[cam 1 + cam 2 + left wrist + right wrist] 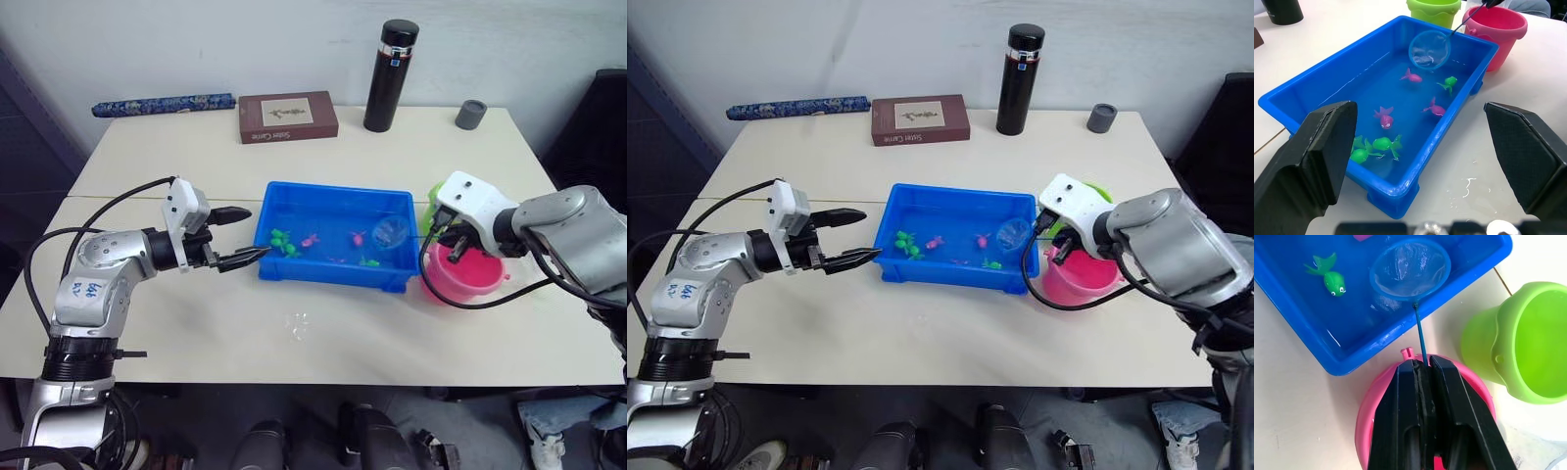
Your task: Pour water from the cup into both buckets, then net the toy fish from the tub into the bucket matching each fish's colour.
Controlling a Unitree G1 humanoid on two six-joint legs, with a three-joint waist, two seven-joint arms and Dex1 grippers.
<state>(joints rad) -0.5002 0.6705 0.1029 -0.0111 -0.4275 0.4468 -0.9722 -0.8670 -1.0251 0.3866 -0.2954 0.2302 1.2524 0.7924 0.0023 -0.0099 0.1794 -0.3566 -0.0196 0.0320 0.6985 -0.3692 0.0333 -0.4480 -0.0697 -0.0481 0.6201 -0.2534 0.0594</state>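
Observation:
The blue tub (279,201) sits mid-table with water and several toy fish, green ones (1376,144) and pink ones (1383,116). My right gripper (1422,363) is shut on the thin handle of the net (1410,269). It hovers over the pink bucket (470,279), and the hoop hangs empty over the tub's right end. The lime green bucket (1533,342) stands just behind the pink one. A clear plastic edge (1555,458) beside it may be the cup. Just left of the tub, my left gripper (258,232) is open and holds nothing.
At the table's far edge stand a tall black flask (391,75), a grey cap (471,114), a brown box (288,117) and a blue patterned roll (164,104). A small water splash (297,326) lies in front of the tub.

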